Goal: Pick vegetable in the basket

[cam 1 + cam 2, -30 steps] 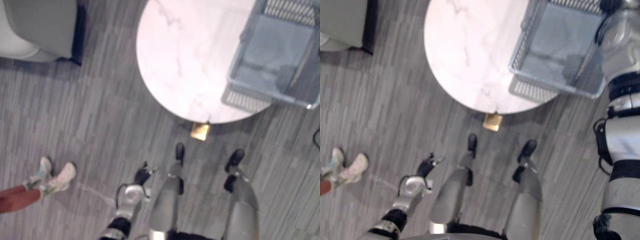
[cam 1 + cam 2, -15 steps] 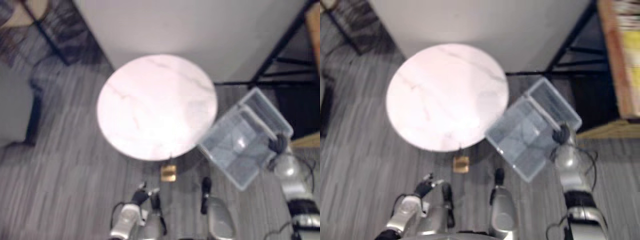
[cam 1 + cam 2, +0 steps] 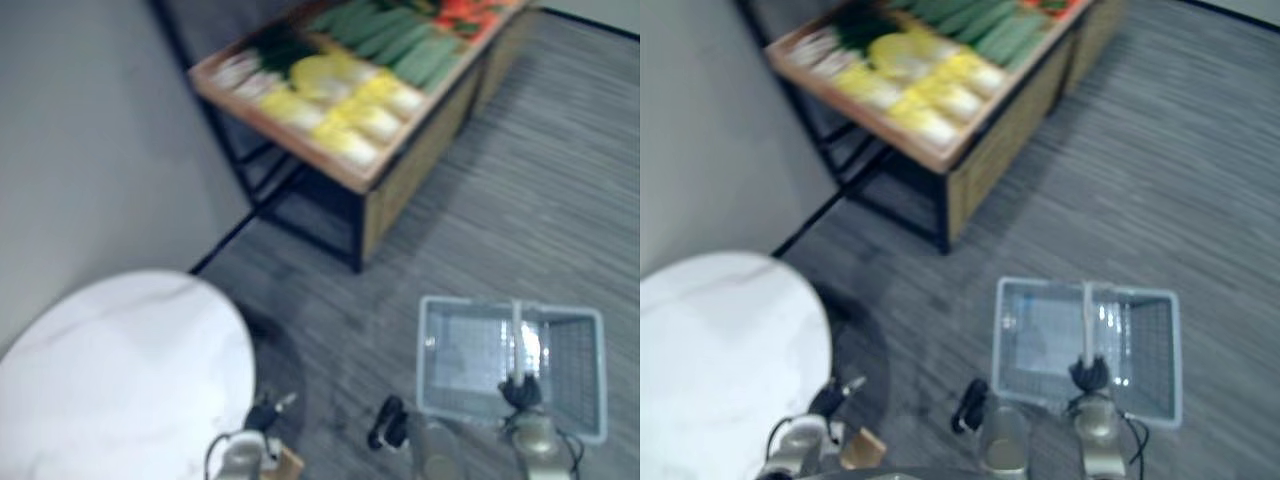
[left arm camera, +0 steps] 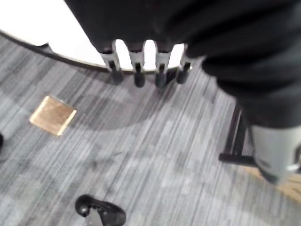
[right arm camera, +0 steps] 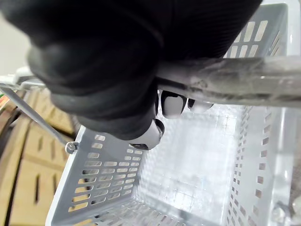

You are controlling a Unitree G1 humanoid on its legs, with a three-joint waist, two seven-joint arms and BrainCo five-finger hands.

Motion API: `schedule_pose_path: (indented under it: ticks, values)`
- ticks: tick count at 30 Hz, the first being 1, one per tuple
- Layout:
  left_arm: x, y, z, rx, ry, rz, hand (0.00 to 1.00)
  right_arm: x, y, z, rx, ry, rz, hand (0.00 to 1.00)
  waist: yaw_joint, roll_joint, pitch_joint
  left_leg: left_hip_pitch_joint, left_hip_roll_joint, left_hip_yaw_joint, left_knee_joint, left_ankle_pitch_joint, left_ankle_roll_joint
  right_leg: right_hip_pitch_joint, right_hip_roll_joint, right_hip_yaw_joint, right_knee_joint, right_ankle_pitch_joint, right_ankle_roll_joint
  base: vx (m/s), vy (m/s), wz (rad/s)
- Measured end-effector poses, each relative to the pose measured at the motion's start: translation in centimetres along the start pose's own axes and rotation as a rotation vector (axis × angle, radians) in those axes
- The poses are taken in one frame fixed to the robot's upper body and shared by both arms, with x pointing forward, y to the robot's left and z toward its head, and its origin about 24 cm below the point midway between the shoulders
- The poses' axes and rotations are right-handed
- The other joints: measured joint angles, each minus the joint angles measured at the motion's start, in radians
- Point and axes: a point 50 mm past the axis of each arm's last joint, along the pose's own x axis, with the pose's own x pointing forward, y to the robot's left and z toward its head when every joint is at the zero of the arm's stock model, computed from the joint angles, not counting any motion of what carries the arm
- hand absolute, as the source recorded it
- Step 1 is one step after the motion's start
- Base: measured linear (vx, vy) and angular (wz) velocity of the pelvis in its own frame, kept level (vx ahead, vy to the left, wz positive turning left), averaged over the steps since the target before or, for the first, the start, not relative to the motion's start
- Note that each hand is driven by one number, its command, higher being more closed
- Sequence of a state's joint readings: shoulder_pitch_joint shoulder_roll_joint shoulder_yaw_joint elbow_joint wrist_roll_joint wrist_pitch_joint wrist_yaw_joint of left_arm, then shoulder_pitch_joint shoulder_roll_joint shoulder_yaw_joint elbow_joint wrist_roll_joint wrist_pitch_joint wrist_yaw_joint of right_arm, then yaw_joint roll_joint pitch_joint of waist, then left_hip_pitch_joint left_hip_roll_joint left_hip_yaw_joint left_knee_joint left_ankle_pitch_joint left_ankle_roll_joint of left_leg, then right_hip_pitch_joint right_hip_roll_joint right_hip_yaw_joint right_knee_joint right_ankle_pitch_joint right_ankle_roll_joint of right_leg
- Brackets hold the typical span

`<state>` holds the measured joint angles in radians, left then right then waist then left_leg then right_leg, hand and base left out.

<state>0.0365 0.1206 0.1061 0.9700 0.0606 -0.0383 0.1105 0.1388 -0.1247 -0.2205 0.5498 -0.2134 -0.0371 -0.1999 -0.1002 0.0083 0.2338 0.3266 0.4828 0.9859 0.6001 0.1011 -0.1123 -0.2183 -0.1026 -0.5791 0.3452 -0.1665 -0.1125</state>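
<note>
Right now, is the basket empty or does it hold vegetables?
Empty: the basket shows a bare floor, with the right hand curled round its handle.

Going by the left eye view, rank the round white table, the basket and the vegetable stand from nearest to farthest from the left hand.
1. Round white table: its edge lies just left of the left hand.
2. Basket: off to the right, its handle gripped by the right hand.
3. Vegetable stand: farthest, ahead across the floor.
</note>
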Motion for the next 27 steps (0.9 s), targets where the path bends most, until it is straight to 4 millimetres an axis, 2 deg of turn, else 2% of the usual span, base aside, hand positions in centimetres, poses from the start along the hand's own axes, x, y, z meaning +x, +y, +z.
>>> schedule_pose_path:
  ticks: [1,2,3,4,6,7,8,10,11,12,13,14,15,16,17,18,19,20,21,22,23,24,26,27]
  values:
    - [-0.4,0.3,-1.6,-0.01,0.048,0.02,0.0,-0.2,0.6,-0.9,0.018,0.044,0.017,1.0,0.015,0.003,-0.002,-0.052,0.048,-0.122,0.181,-0.055,0.052,0.035,0.06,0.088,-0.05,0.002,-0.016,0.22,-0.101,-2.05]
    - [-0.5,0.4,-2.1,-0.015,0.064,0.027,0.0,-0.2,0.9,-1.3,0.014,0.062,0.027,1.0,0.025,0.001,-0.001,-0.104,0.031,-0.223,0.258,-0.122,0.067,0.044,0.086,0.141,-0.065,0.007,-0.026,0.19,-0.07,-2.68]
    - [-0.7,0.7,-2.6,-0.062,0.077,0.061,0.0,-0.2,1.4,-2.0,-0.005,0.101,0.053,1.0,0.056,-0.002,-0.001,-0.231,-0.061,-0.454,0.344,-0.231,0.036,0.076,0.13,0.243,-0.098,0.013,-0.039,0.19,-0.018,-2.55]
    - [-0.8,1.0,-2.9,-0.061,0.084,0.081,0.0,-0.1,1.5,-2.5,-0.013,0.126,0.06,1.0,0.08,-0.002,-0.001,-0.277,-0.103,-0.514,0.348,-0.262,0.034,0.105,0.15,0.294,-0.112,0.015,-0.04,0.18,0.02,-2.51]
    - [-1.1,1.1,-3.6,-0.066,0.102,0.098,0.0,-0.3,1.6,-3.3,-0.02,0.165,0.069,1.0,0.091,-0.011,0.005,-0.375,-0.129,-0.574,0.325,-0.289,0.059,0.175,0.17,0.356,-0.152,0.023,-0.029,0.22,0.074,-1.71]
    - [-1.1,1.2,-3.5,-0.072,0.099,0.105,0.0,-0.4,1.4,-3.8,-0.021,0.187,0.066,1.0,0.103,-0.01,0.006,-0.443,-0.159,-0.614,0.268,-0.303,0.047,0.208,0.177,0.408,-0.177,0.026,-0.02,0.21,0.086,-1.35]
    - [-1.1,1.2,-3.4,-0.092,0.096,0.109,0.0,-0.4,1.3,-4.0,-0.024,0.194,0.064,1.0,0.107,-0.012,0.005,-0.467,-0.182,-0.633,0.216,-0.305,0.044,0.22,0.177,0.433,-0.188,0.028,-0.016,0.22,0.127,-1.25]
    - [-1.1,0.7,-3.1,-0.144,0.089,0.117,0.0,-0.4,0.7,-4.6,-0.044,0.22,0.062,1.0,0.128,-0.01,0.004,-0.546,-0.274,-0.666,-0.079,-0.292,0.033,0.267,0.176,0.508,-0.249,0.039,0.001,0.23,0.142,-1.08]
    - [-1.1,0.6,-3.0,-0.145,0.084,0.119,0.0,-0.4,0.6,-4.6,-0.045,0.221,0.061,1.0,0.132,-0.008,0.004,-0.556,-0.297,-0.663,-0.163,-0.275,0.025,0.283,0.176,0.513,-0.269,0.041,0.005,0.26,0.153,-0.62]
    - [-1.1,0.6,-2.9,-0.145,0.079,0.117,0.0,-0.6,0.5,-5.2,-0.041,0.241,0.056,1.0,0.132,-0.003,0.002,-0.564,-0.329,-0.632,-0.321,-0.222,0.025,0.319,0.183,0.517,-0.313,0.044,0.012,0.22,0.123,-0.25]
    - [-1.1,0.5,-2.9,-0.144,0.079,0.116,0.0,-0.7,0.3,-5.4,-0.034,0.252,0.051,1.0,0.133,0.002,-0.001,-0.569,-0.337,-0.603,-0.382,-0.194,0.027,0.335,0.192,0.519,-0.333,0.044,0.017,0.32,0.168,-0.25]
    - [-1.1,0.1,-2.9,-0.141,0.079,0.104,0.0,-0.8,0.1,-6.0,-0.023,0.281,0.04,1.0,0.139,0.017,-0.008,-0.58,-0.337,-0.554,-0.445,-0.163,0.038,0.362,0.216,0.531,-0.358,0.039,0.033,0.37,0.198,-0.34]
    - [-1.2,0.0,-3.1,-0.144,0.086,0.1,0.0,-1.1,0.1,-6.6,-0.02,0.316,0.04,1.0,0.156,0.02,-0.012,-0.583,-0.34,-0.567,-0.452,-0.117,0.081,0.377,0.224,0.542,-0.342,0.007,0.047,0.47,0.245,-0.42]
    - [-1.2,0.3,-3.3,-0.146,0.093,0.108,0.0,-1.1,0.4,-6.7,-0.018,0.327,0.048,1.0,0.163,0.012,-0.019,-0.572,-0.351,-0.565,-0.451,-0.097,0.091,0.375,0.211,0.551,-0.313,-0.025,0.064,0.48,0.231,-0.36]
    - [-1.3,0.8,-3.6,-0.144,0.098,0.118,0.0,-1.3,0.5,-7.0,-0.011,0.341,0.05,1.0,0.169,-0.025,-0.032,-0.547,-0.393,-0.562,-0.463,-0.088,0.121,0.352,0.17,0.556,-0.222,-0.106,0.119,0.4,0.182,-0.22]
    - [-1.5,1.0,-4.0,-0.14,0.109,0.121,0.0,-1.5,0.5,-7.5,-0.003,0.363,0.044,1.0,0.166,-0.048,-0.047,-0.526,-0.426,-0.556,-0.482,-0.089,0.139,0.322,0.136,0.557,-0.105,-0.166,0.182,0.51,0.215,-0.2]
    - [-1.5,1.0,-4.4,-0.137,0.123,0.123,0.0,-1.2,0.4,-7.3,0.018,0.365,0.027,1.0,0.168,-0.053,-0.046,-0.498,-0.445,-0.557,-0.483,-0.084,0.161,0.256,0.112,0.554,0.087,-0.199,0.257,0.49,0.219,-0.04]
    - [-1.6,1.2,-5.0,-0.127,0.147,0.127,0.0,-1.0,0.4,-7.0,0.046,0.363,0.011,1.0,0.155,-0.062,-0.046,-0.456,-0.471,-0.569,-0.468,-0.122,0.191,0.178,0.078,0.548,0.338,-0.158,0.337,0.59,0.266,0.21]
    - [-1.7,1.3,-5.2,-0.113,0.154,0.125,0.0,-1.0,0.2,-7.0,0.07,0.363,-0.005,1.0,0.137,-0.064,-0.046,-0.416,-0.489,-0.592,-0.46,-0.158,0.199,0.137,0.049,0.536,0.483,-0.08,0.356,0.49,0.212,0.56]
    - [-1.7,1.5,-5.3,-0.087,0.155,0.121,0.0,-0.9,0.0,-7.0,0.085,0.359,-0.015,1.0,0.124,-0.068,-0.043,-0.369,-0.505,-0.617,-0.456,-0.185,0.199,0.117,0.015,0.505,0.595,-0.063,0.361,0.53,0.157,0.72]
    - [-1.7,1.5,-5.2,-0.068,0.152,0.113,0.0,-0.8,-0.4,-7.0,0.094,0.356,-0.031,1.0,0.117,-0.067,-0.043,-0.309,-0.518,-0.645,-0.458,-0.214,0.204,0.101,-0.038,0.461,0.67,-0.076,0.337,0.54,0.092,0.77]
    - [-1.6,1.4,-4.9,-0.065,0.143,0.11,0.0,-0.8,-0.7,-6.9,0.098,0.354,-0.04,1.0,0.113,-0.058,-0.04,-0.269,-0.521,-0.673,-0.463,-0.231,0.203,0.092,-0.072,0.422,0.671,-0.095,0.302,0.64,0.056,0.84]
    - [-1.2,1.1,-3.8,-0.054,0.111,0.098,0.0,-0.5,-0.6,-6.5,0.105,0.339,-0.04,1.0,0.097,-0.048,-0.039,-0.213,-0.508,-0.743,-0.499,-0.234,0.202,0.067,-0.087,0.383,0.538,-0.137,0.229,0.52,-0.04,1.06]
    - [-0.9,0.7,-2.9,-0.055,0.083,0.087,0.0,-0.3,-0.5,-6.2,0.108,0.33,-0.037,1.0,0.088,-0.035,-0.037,-0.199,-0.482,-0.791,-0.511,-0.233,0.2,0.05,-0.059,0.393,0.369,-0.144,0.217,0.47,-0.145,1.23]
